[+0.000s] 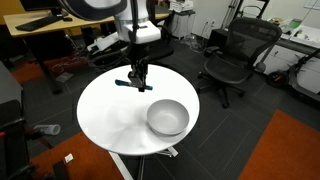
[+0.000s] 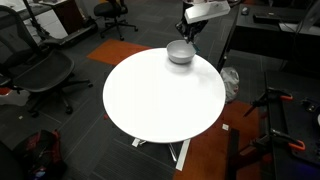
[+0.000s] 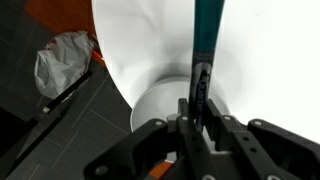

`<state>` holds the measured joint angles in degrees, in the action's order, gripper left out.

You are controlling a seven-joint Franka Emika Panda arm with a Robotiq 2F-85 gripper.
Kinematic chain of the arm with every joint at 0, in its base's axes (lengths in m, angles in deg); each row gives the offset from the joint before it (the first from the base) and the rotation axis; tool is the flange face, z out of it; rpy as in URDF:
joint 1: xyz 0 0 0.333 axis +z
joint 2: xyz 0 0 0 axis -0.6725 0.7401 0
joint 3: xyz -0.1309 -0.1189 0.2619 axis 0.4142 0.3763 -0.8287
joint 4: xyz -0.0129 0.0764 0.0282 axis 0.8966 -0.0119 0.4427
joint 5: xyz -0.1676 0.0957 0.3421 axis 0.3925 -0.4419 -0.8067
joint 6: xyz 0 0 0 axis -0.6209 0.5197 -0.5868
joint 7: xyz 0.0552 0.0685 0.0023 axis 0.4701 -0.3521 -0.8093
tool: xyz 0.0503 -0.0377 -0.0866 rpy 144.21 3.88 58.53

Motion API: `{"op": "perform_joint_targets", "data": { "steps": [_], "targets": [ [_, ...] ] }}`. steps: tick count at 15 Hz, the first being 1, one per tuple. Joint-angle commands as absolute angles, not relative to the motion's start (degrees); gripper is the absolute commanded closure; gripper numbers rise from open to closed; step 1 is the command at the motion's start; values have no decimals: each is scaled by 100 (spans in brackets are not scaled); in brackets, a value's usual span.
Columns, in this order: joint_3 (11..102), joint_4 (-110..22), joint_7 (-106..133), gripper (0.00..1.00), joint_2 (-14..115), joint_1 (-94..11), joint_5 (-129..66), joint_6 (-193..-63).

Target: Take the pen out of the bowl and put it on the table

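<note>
light, stiff, likely slick pen point(image 3: 209, 35) is pinched by its dark end in the gripper point(image 3: 200, 108), 10 o'clock of the bowl point(image 1: 167, 117).

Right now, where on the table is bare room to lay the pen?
Most of the table is bare: the whole stretch from the bowl to the opposite rim. It is crowded only near the bowl, where the gripper holds the pen.

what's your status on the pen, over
Gripper shut on the pen. Pen out of the bowl, held over the table, not yet released. Nothing seen in the way.
</note>
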<state>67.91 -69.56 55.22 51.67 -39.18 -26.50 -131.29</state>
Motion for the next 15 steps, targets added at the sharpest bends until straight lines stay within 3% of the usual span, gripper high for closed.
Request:
{"op": "perform_joint_targets", "data": {
  "steps": [1,7,15],
  "targets": [
    [6704,-7731,6217,95,4567,-3886,-2423,-13171],
    [6467,-8445,6305,95,4410,-4083,-2668,-13564],
    [6461,-9023,6269,95,4843,-4161,-2971,-15064]
  ]
}}
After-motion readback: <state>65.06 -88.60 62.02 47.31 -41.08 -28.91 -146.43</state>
